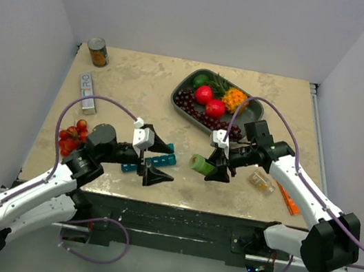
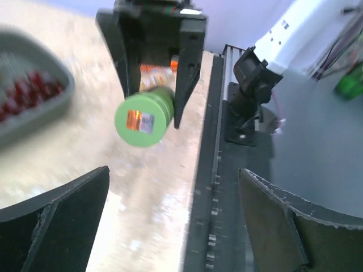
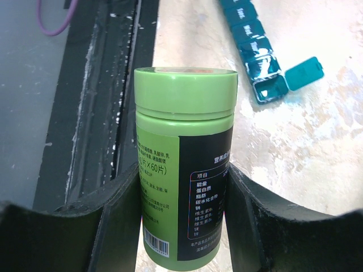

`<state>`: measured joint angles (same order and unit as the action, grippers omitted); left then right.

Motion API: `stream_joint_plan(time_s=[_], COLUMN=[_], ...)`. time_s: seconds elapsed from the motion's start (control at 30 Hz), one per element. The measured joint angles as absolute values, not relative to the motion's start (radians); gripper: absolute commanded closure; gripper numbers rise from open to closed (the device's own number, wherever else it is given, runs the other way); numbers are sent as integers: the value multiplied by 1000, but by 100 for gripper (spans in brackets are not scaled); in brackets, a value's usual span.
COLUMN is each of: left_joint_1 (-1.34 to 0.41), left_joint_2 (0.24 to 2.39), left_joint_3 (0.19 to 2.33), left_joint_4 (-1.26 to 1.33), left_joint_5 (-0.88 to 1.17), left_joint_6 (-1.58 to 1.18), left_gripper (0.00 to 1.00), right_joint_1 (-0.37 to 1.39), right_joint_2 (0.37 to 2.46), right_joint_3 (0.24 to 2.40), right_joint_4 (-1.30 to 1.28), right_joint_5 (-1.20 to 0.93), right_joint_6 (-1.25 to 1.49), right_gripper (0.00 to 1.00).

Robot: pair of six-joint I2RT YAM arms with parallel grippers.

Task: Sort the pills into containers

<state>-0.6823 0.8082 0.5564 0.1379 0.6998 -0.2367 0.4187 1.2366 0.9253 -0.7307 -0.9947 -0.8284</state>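
Note:
My right gripper (image 1: pixel 218 164) is shut on a green pill bottle (image 1: pixel 199 165), held lying sideways well above the table. Its cap is on and points toward the left arm. In the right wrist view the fingers (image 3: pixel 116 209) clamp the labelled body of the bottle (image 3: pixel 184 170). The teal strip of containers (image 1: pixel 151 164) lies near the front edge; the end compartment (image 3: pixel 269 88) has its lid flipped open. My left gripper (image 1: pixel 157 161) is high above the table, wide open and holding nothing. In the left wrist view the bottle's cap (image 2: pixel 144 116) faces the open left gripper (image 2: pixel 176 221). No pills are in view.
A dark grey tray (image 1: pixel 185 84) of fruit sits at the back and also shows as a tray (image 2: pixel 39 119) in the left wrist view. A can (image 1: pixel 98 52), a flat box (image 1: pixel 88 92), red berries (image 1: pixel 72 137), a clear packet (image 1: pixel 262 181) and an orange item (image 1: pixel 288 199) lie around.

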Motion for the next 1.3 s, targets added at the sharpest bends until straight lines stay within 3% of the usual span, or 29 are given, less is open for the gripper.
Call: stream_joint_plan(time_s=[0.17, 0.43, 0.6, 0.63, 0.73, 0.77, 0.83, 0.93, 0.97, 1.07, 1.1, 1.13, 1.17, 1.27, 1.3], left_joint_1=[-690, -785, -833, -838, -841, -840, -839, -841, -842, -846, -846, -846, -846, -846, -845], left_joint_2=[879, 1131, 1195, 1203, 1217, 1221, 1224, 1223, 1223, 1223, 1224, 1224, 1223, 1211, 1197], left_joint_3=[538, 627, 674, 681, 692, 696, 702, 712, 716, 716, 716, 716, 716, 704, 693], left_joint_4=[275, 330, 358, 358, 356, 352, 342, 326, 319, 292, 286, 282, 281, 291, 293], left_joint_5=[770, 786, 781, 778, 770, 762, 753, 751, 748, 738, 731, 727, 722, 691, 677], left_joint_6=[-7, 126, 152, 153, 159, 163, 166, 173, 165, 138, 126, 112, 93, 41, 21], left_gripper=[2, 7, 18, 21, 49, 63, 72, 98, 100, 100, 93, 80, 57, 28, 23], right_joint_1=[419, 419, 419, 419, 419, 419, 420, 419, 418, 419, 419, 419, 419, 419, 419], right_joint_2=[1236, 1237, 1237, 1237, 1237, 1237, 1237, 1237, 1238, 1237, 1237, 1237, 1237, 1237, 1237], right_joint_3=[925, 924, 924, 923, 916, 913, 910, 905, 904, 904, 904, 904, 904, 904, 904], right_joint_4=[-772, -797, -800, -802, -801, -805, -810, -813, -812, -806, -805, -804, -800, -796, -795], right_joint_5=[-1025, -1043, -1043, -1044, -1044, -1046, -1047, -1025, -1033, -1040, -1040, -1040, -1040, -1040, -1040], right_joint_6=[-895, -933, -939, -941, -942, -944, -945, -945, -944, -943, -942, -940, -938, -934, -933], right_gripper=[100, 100, 100, 100, 100, 100, 100, 100, 100, 100, 100, 100, 100, 100, 100])
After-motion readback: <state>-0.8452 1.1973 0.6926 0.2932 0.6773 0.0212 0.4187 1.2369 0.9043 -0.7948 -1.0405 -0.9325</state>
